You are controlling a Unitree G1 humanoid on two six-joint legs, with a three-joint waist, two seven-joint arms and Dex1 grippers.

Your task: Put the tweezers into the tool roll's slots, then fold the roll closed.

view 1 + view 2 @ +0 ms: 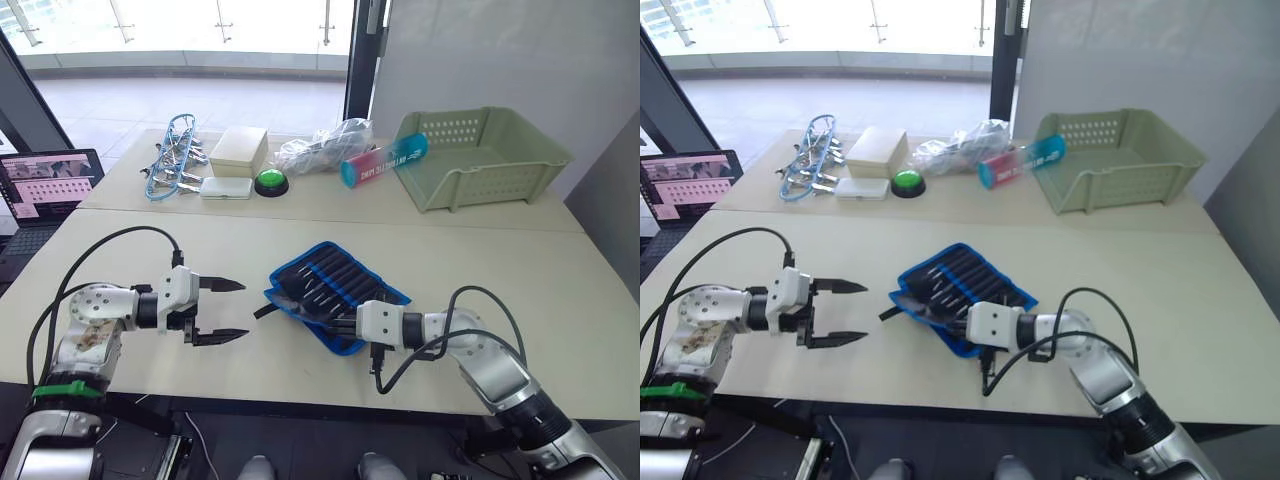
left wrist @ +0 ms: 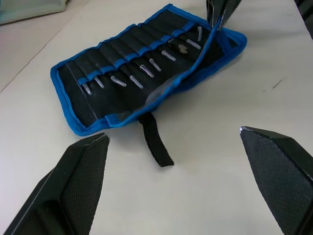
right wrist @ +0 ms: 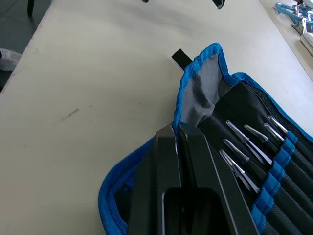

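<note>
On the near table, beside the tool roll (image 1: 335, 291): left gripper (image 1: 228, 310), jaws spread wide, empty, just off the strap (image 2: 156, 140) end. Right gripper (image 3: 177, 133) pinched on the roll's blue edge, flap lifted. Tweezers (image 2: 142, 72) sit in the slots (image 2: 127, 58).

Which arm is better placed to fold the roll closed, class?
The right. Its pincer is already shut on the roll's blue-edged flap, lifting it. The left pincer is open and apart from the roll, beside the strap.
</note>
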